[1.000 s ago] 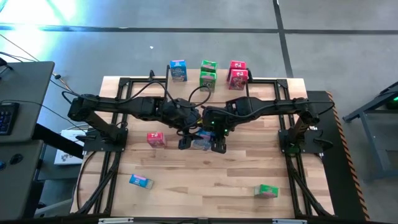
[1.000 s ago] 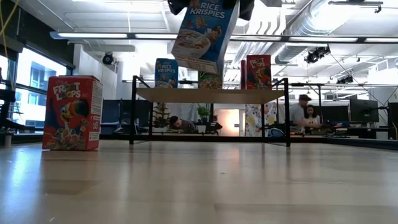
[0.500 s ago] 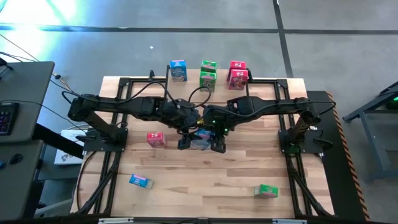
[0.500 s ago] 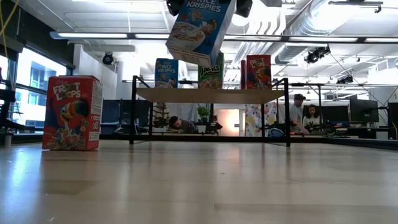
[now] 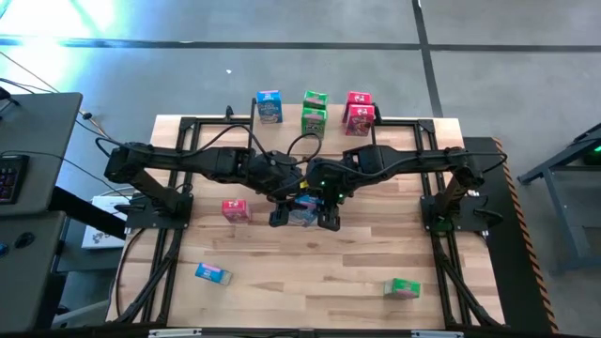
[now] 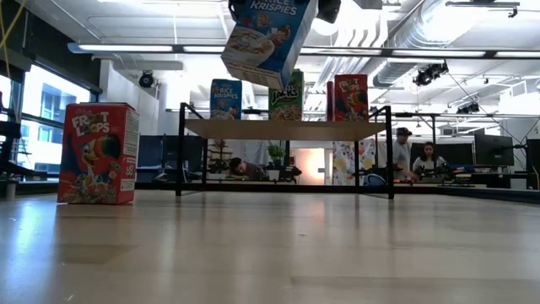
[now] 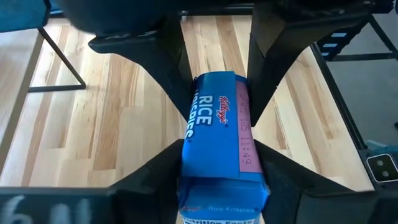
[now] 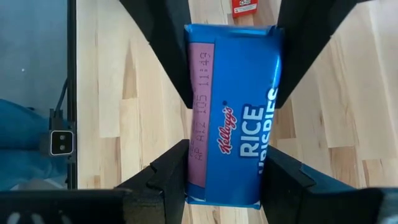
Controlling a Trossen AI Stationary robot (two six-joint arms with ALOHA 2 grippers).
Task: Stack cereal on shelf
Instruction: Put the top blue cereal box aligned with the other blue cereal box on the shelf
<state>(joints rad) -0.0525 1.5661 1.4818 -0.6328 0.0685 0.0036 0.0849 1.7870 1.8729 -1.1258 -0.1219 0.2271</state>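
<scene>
Bench holds three loose boxes: pink, blue, green. Shelf at the far edge carries five. Both grippers, left and right, clamp the ninth, a blue box, mid-bench, lifted.

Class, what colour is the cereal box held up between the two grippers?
Blue, with a pink strip along one edge: the held box. The right wrist view shows it best.

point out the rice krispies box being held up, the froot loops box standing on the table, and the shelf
Rice Krispies box (image 6: 268, 42), low view, on its printed front.
Froot Loops box (image 6: 97, 154), low view, on its red front.
shelf (image 6: 283, 128), low view, on its plank's front edge.
</scene>
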